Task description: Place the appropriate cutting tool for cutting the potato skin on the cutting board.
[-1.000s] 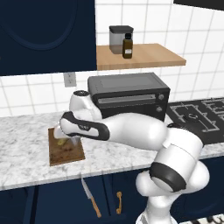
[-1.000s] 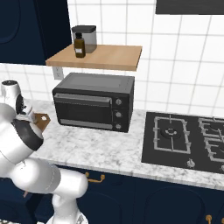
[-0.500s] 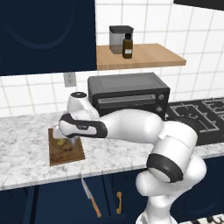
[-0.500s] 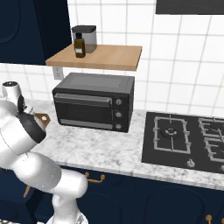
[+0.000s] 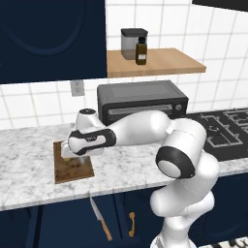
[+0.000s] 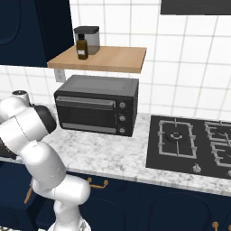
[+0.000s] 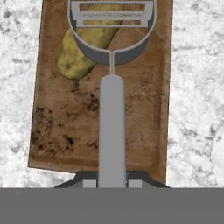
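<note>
In the hand view the silver-grey peeler [image 7: 112, 122] runs up from between my fingertips, and my gripper [image 7: 112, 183] is shut on its handle. Its wide rounded head hangs over the yellowish potato [image 7: 76, 59], which lies on the dark brown cutting board [image 7: 144, 109]. I cannot tell whether the peeler touches the board. In the left base view the gripper [image 5: 77, 158] hovers low over the far part of the cutting board [image 5: 72, 170] on the marble counter; the hand hides the potato there.
A black toaster oven [image 5: 140, 99] stands farther back, to the right of the board, under a wooden shelf [image 5: 155, 63] with a jar and bottle. The stove [image 5: 223, 133] lies to the right. An orange-handled knife [image 5: 100, 224] shows below the counter's front edge.
The hand has shifted slightly right and lower over the board with the peeler still held; the arm's elbow has swung a little.
</note>
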Controlling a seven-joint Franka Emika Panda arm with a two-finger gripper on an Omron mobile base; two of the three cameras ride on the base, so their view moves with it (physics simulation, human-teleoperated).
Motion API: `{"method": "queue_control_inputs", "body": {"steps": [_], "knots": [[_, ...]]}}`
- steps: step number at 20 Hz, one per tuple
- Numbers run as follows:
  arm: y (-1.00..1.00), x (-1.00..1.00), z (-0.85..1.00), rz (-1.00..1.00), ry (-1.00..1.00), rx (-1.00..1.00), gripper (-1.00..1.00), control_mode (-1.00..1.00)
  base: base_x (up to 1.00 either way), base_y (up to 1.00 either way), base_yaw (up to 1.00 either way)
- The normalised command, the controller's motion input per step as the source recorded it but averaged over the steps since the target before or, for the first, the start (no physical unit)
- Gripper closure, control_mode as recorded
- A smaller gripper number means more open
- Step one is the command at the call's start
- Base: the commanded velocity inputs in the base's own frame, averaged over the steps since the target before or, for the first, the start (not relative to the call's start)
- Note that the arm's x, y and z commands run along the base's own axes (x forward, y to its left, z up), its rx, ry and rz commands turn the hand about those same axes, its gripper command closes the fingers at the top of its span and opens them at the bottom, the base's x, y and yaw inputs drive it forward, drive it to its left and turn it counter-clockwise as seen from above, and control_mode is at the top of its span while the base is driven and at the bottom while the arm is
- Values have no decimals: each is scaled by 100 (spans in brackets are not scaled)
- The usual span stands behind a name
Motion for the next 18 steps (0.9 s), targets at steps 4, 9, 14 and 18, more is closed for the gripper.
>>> {"method": "queue_control_inputs", "body": {"steps": [4,9,14,18], "knots": [[0,0,-5,0,0,0,100,-100,0,0,0],[0,4,-23,0,0,-2,100,-100,0,0,0],[0,2,-15,0,0,-1,100,-100,0,0,0],[0,0,-6,0,0,0,100,-100,0,0,0]]}}
